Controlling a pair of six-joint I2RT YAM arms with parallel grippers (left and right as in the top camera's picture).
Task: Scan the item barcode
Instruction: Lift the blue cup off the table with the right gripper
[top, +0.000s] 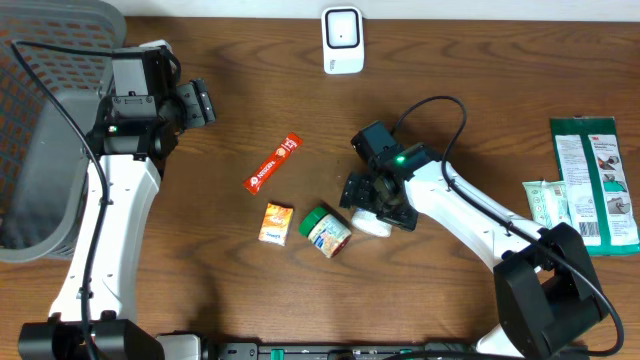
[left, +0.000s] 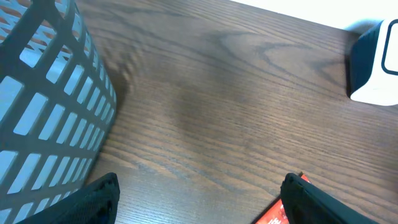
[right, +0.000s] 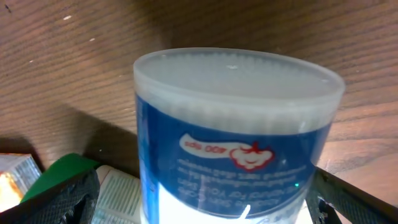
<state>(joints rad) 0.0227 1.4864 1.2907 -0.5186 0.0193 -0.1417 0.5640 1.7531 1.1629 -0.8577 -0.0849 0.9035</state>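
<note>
We saw a brown wooden table (top: 220, 300) with a grey mesh basket (top: 40, 150) at its left end. Green packs (top: 595, 180) lay at the right edge. The left gripper (left: 199, 202) hovered beside the basket, jaws spread wide with only bare wood between them. A white scanner (top: 342, 40) stood at the far edge. The clear-lidded tub with a blue label (right: 236, 124) stood near the table's middle, just beside a green-lidded jar (top: 327, 231) and well apart from the scanner. The right gripper (right: 205, 193) straddled the tub, jaws wide apart, a gap showing on one side. A red sachet (top: 272, 163) and a small orange packet (top: 277, 223) lay left of the jar.
</note>
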